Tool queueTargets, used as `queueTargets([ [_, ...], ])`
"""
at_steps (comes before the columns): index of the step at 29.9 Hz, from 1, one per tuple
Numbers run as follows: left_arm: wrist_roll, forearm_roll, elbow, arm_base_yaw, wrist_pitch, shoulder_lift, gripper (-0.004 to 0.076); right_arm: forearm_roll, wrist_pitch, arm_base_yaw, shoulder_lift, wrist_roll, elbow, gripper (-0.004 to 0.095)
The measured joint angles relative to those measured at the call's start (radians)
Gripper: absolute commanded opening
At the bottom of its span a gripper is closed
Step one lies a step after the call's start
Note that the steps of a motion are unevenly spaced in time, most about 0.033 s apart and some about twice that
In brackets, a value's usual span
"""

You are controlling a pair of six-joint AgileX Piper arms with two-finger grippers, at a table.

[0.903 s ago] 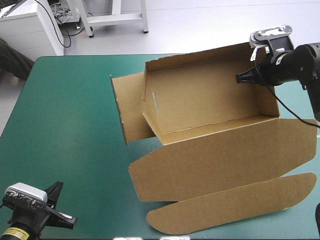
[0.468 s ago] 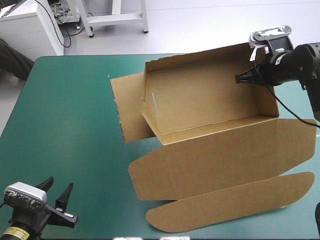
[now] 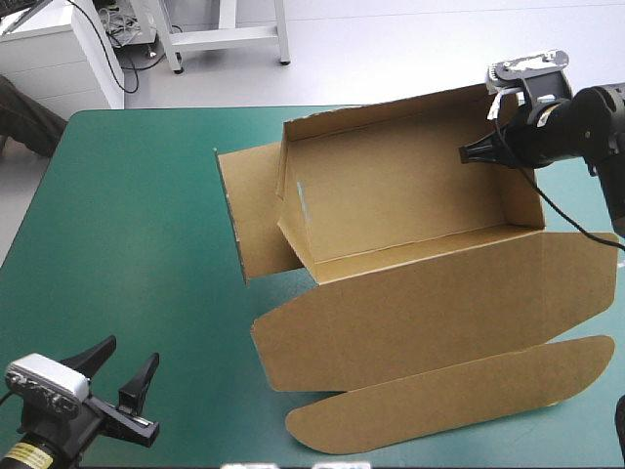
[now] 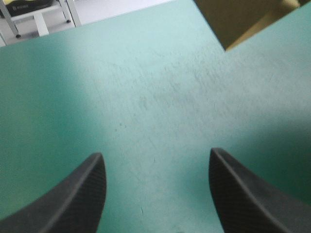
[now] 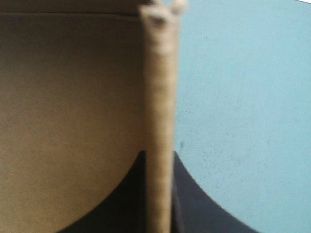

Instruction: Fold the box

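Observation:
The brown box [image 3: 410, 195] stands on the right half of the table as an open tray with its walls raised. Its lid [image 3: 430, 313] lies flat toward the table's front edge, and a side flap [image 3: 249, 210] sticks out at its left end. My right gripper [image 3: 474, 153] is shut on the box, at a raised wall near the far right corner. In the right wrist view the wall's edge [image 5: 158, 97] runs up between the fingers of this gripper [image 5: 158, 194]. My left gripper [image 3: 122, 371] stands open near the table's front left corner, holding nothing. In its own view the left gripper [image 4: 158, 189] has only cover between its fingers, with the box's corner [image 4: 238, 19] far ahead.
Bare teal-green cover [image 3: 127, 215] stretches from the left gripper to the box's left flap. The lid's rounded tuck flap [image 3: 449, 396] reaches close to the table's front edge.
My left gripper's fingers have spread from shut to wide apart. The right gripper and the box have not moved.

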Motion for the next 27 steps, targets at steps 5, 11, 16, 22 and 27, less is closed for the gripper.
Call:
queueTargets([
  [5,-0.014,0.005,-0.152,0.0,-0.031,0.144,0.0441,0.001,0.0,0.0,0.0,0.0,0.0,-0.002],
  [11,-0.029,0.031,-0.322,0.0,-0.04,0.459,0.0441,0.002,0.0,0.0,0.0,-0.003,0.0,-0.002],
  [16,-0.029,0.031,-0.456,0.0,-0.055,0.715,0.0438,0.002,0.0,0.0,0.0,-0.009,0.002,-0.002],
  [22,-0.029,0.022,-0.574,0.01,-0.062,0.935,0.0438,0.021,0.0,0.0,0.0,-0.022,0.036,-0.002],
  [27,-0.019,-0.048,-0.588,0.116,-0.062,1.036,0.0438,0.024,0.0,0.0,0.002,-0.025,0.047,-0.002],
])
